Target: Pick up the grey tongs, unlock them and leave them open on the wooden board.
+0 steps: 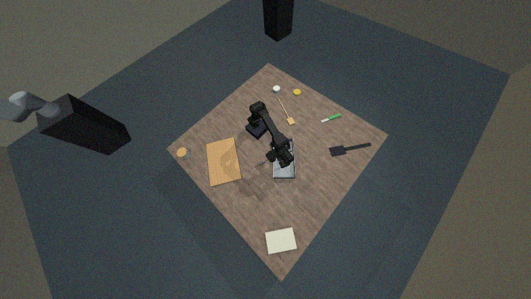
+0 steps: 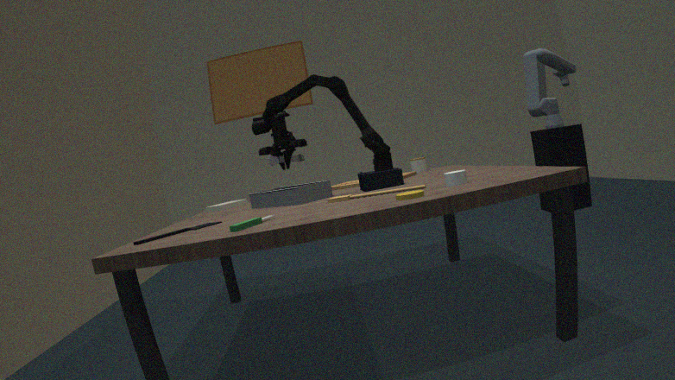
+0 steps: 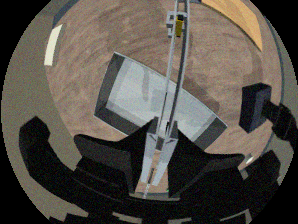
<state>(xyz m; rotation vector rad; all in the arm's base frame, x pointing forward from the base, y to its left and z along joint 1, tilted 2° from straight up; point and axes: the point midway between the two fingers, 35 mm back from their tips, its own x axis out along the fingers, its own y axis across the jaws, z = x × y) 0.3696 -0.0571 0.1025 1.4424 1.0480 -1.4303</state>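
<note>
My gripper [image 2: 285, 166] [image 3: 160, 124] is shut on the grey tongs [image 1: 262, 162] [image 2: 299, 157] [image 3: 150, 162] and holds them above the roasting tin, clear of its rim. The tongs look roughly level, with their two arms close together. A yellow piece with a grey block shows on them near the top of the wrist view. One end sticks out towards the board in the top view; the arm hides their middle there. The roasting tin [image 1: 284, 177] [image 2: 290, 196] [image 3: 104, 93] stands on the table. The wooden board [image 1: 223, 167] [image 3: 242, 17] lies flat beside it.
The arm's base [image 1: 257, 129] [image 2: 380, 180] stands behind the tin and board. A jar with an orange lid [image 1: 181, 151] is beyond the board. A cream slab [image 1: 280, 240], a black spatula [image 1: 337, 150], a green-handled knife [image 1: 334, 116] and a wooden spatula [image 1: 290, 120] lie around.
</note>
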